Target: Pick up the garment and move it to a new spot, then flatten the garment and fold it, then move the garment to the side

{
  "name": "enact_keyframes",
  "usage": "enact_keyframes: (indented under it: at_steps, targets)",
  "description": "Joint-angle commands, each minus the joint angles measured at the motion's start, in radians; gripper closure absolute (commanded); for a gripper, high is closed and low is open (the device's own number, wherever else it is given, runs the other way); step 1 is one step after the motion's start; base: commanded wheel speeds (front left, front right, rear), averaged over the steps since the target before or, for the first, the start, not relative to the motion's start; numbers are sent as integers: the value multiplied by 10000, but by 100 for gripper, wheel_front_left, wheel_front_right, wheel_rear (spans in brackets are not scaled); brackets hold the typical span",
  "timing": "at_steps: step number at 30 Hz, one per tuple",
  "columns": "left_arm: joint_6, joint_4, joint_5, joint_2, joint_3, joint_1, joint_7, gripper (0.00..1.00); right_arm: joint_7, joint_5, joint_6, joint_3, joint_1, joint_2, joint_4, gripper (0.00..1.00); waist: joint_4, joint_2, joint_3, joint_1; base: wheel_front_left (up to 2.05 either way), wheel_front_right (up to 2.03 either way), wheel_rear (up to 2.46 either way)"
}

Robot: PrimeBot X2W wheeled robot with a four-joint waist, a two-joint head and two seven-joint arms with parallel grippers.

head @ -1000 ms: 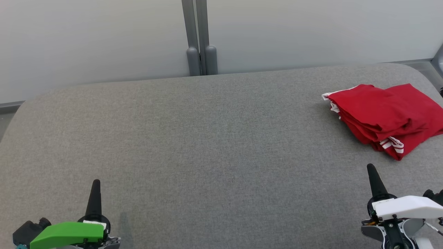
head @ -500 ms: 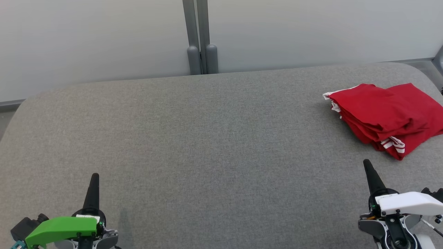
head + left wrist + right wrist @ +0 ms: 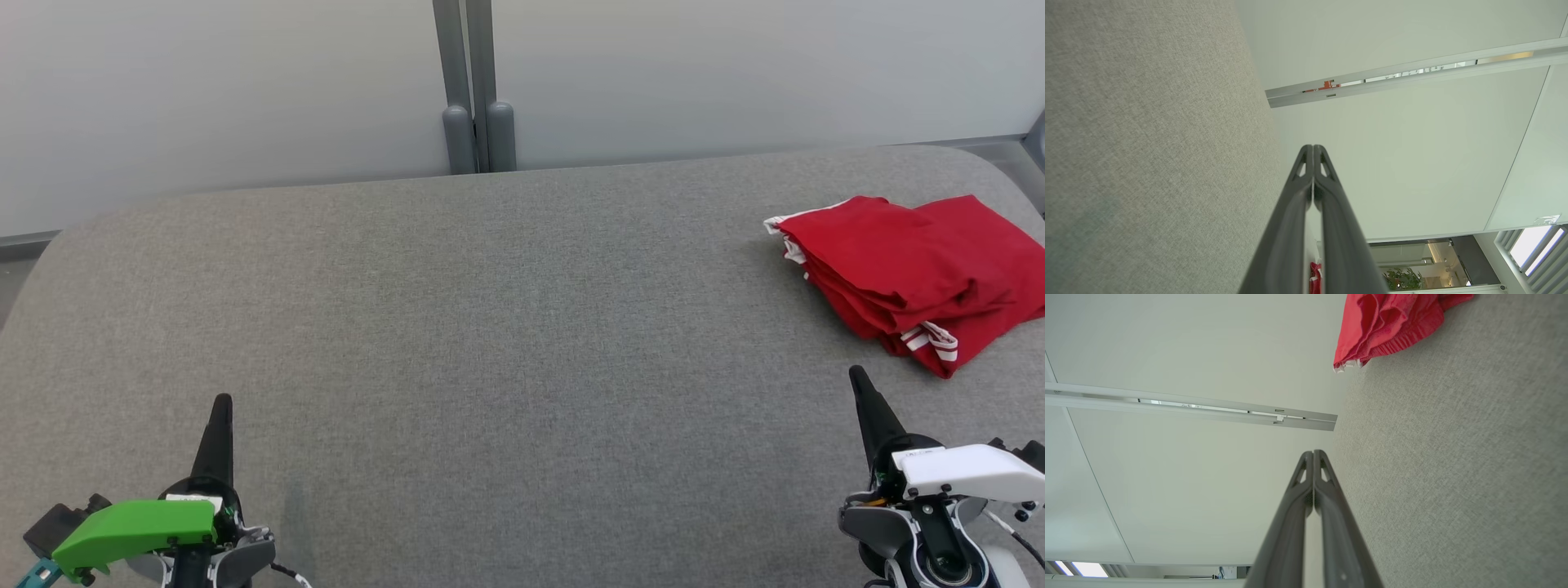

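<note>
While the folded red garment (image 3: 906, 278) lies at the far right of the grey desk (image 3: 490, 327), the left end effector (image 3: 221, 406) and right end effector (image 3: 859, 380) hover over the near side, both clenched on nothing, clear of the cloth.

Garment (image 3: 906, 261), ahead and right of the right gripper (image 3: 859, 377): I find its outer end cut off by the head view's right edge. From the right wrist, the garment (image 3: 1388, 322) runs off the top edge, above and right of the fingertips. From the left wrist, a red sliver of the garment (image 3: 1315, 271) shows low between the left gripper (image 3: 1313, 148) fingers; the rest is hidden behind them. Its inner folds are covered, so I cannot tell its kind. Both gripper bodies are cropped at the head view's bottom edge. The grey surface (image 3: 522, 327) runs out of frame outboard of each gripper.
</note>
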Motion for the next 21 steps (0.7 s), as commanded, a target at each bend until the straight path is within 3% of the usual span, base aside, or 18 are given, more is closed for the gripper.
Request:
enact_keyframes:
  at_steps: [1,21]
  targets:
    - [-82,-6,-210,74,67,-220,71,100,64,253,2,11,-177,-59,-6,100,3,-1,4,0,0,0,0]
    - [-89,44,-1485,83,166,-507,431,100,431,1919,0,93,-363,-67,48,100,41,-1,68,0,0,0,0]
